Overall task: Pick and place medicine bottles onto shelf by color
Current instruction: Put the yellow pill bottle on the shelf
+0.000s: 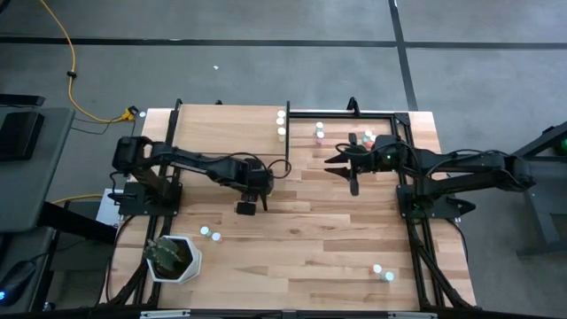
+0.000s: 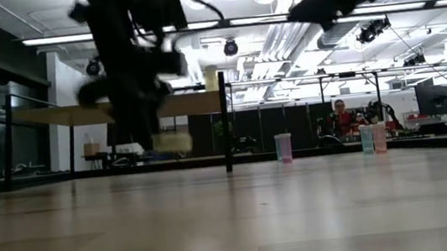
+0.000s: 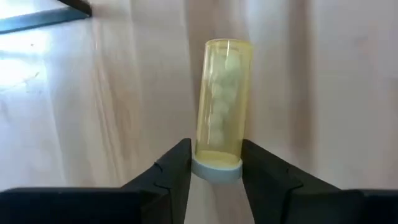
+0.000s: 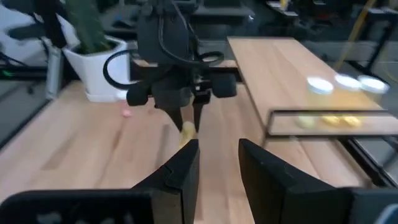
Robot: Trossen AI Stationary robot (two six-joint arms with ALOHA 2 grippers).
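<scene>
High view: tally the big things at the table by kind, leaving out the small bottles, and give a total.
Arms: 2
Shelf: 1
Potted plant: 1
Total: 4

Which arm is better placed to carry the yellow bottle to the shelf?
Left. Its jaws sit on either side of the yellow bottle, near its white cap. The right gripper hangs empty by the shelf, away from the bottle.
</scene>
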